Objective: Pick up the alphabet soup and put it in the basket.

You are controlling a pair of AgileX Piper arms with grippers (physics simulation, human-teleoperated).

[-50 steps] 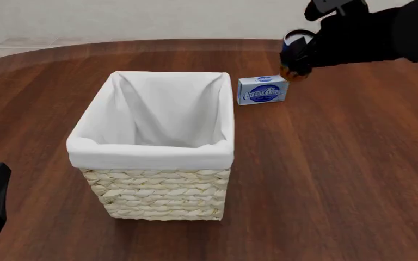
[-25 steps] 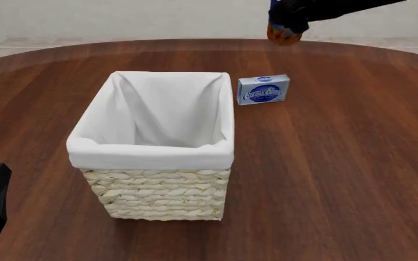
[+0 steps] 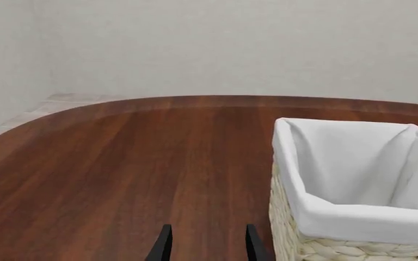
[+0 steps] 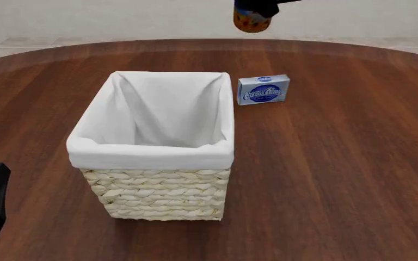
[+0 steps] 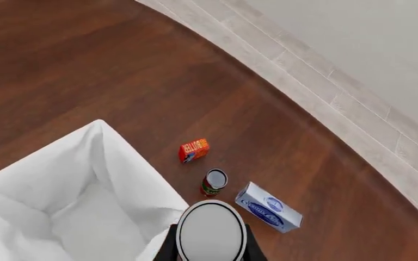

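High above woven wicker basket (image 4: pixel 158 163) — cylindrical alphabet soup (image 4: pixel 251 20), tool-clamped.

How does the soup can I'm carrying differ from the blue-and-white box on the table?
The soup can is a cylinder with a silver top; the box is a flat rectangle. The can is held in the air in the right end effector, high above the table in the front view, while the box rests on the table beside the basket. The can's label turns orange at the bottom; the box is blue and white. Both are far smaller than the basket.
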